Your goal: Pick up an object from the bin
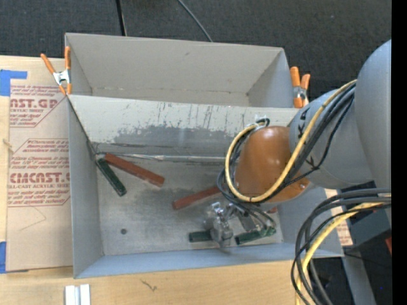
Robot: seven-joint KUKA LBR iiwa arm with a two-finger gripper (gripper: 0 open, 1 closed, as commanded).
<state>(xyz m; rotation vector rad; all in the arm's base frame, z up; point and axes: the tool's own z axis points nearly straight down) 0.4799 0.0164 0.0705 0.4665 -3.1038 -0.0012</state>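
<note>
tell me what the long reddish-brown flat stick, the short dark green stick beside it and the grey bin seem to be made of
Long reddish-brown flat stick: probably painted wood or plastic; matte, even colour, straight rigid edges. Short dark green stick: likely the same, matte, no shine. Grey bin: sheet metal, dull, with scuffs and scratch streaks on its back wall.

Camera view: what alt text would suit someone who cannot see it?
A robot's tool sits low near the near wall of a grey metal bin, between two dark green sticks. A reddish-brown stick lies beyond it; another reddish-brown stick and a third green stick lie at the left.
</note>
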